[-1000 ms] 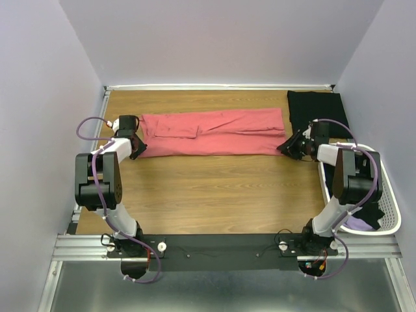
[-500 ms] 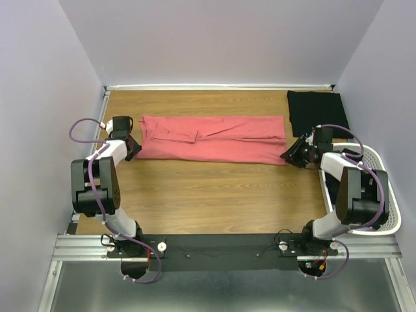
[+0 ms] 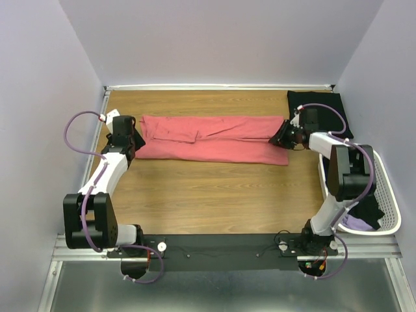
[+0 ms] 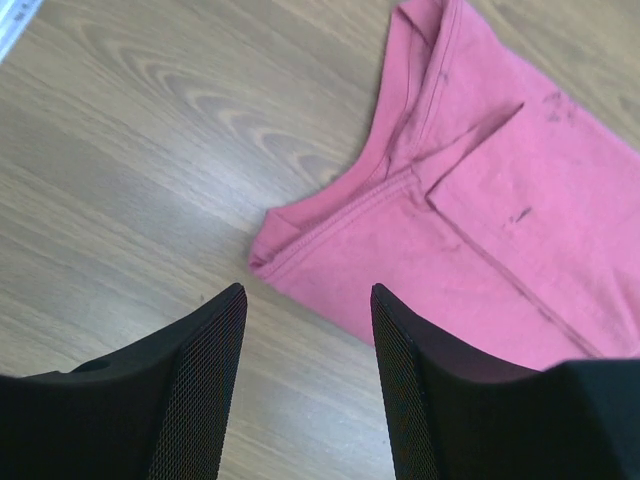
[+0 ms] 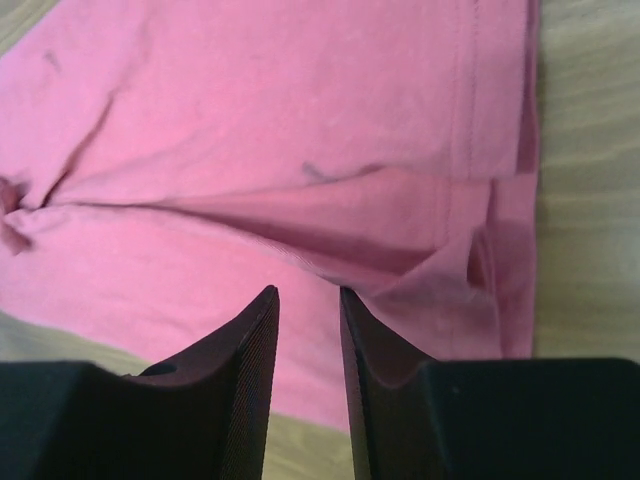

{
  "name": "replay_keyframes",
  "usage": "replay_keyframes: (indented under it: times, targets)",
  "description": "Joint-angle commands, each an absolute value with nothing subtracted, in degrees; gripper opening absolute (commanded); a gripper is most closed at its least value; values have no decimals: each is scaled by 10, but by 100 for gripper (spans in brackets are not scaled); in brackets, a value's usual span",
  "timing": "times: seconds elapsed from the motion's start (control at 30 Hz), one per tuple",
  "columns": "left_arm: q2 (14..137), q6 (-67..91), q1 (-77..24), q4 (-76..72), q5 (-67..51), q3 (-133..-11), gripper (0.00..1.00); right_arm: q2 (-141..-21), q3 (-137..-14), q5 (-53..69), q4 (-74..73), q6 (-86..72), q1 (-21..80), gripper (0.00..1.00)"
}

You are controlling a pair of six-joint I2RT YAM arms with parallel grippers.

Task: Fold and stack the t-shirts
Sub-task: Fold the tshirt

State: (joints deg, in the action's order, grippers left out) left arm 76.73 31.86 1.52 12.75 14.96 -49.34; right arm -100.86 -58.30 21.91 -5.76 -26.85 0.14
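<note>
A coral-pink t-shirt (image 3: pixel 214 138) lies folded into a long band across the far half of the table. My left gripper (image 3: pixel 134 140) hovers at its left end, jaws open. In the left wrist view the gripper (image 4: pixel 308 292) has only bare wood between its fingers, and the shirt's corner (image 4: pixel 300 250) lies just ahead. My right gripper (image 3: pixel 281 137) is over the shirt's right end. Its jaws (image 5: pixel 307 292) stand a narrow gap apart above the pink cloth (image 5: pixel 250 120), holding nothing. A folded black t-shirt (image 3: pixel 318 107) lies at the back right corner.
A white slatted basket (image 3: pixel 390 195) stands at the table's right edge, close to the right arm, with black (image 3: pixel 368 211) and lilac (image 3: pixel 354 225) cloth inside. Walls close in the table on the left, back and right.
The pink shirt slid a little toward the near edge. The left gripper opened and let go of its left end. Both grippers moved farther back, the right one to over the shirt's right end.
</note>
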Motion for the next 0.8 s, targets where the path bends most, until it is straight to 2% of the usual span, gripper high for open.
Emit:
replay_keyframes:
  times: [0.0, 0.43, 0.77]
  targets:
    - [773, 300, 3, 111, 184, -476, 61, -1061, -631, 189, -62, -251, -2, 36]
    - [797, 294, 2, 112, 182, -483, 61, -1152, -700, 203, -63, -261, -50, 28]
    - [783, 298, 2, 113, 178, -483, 61, -989, -641, 206, -64, -250, -49, 29]
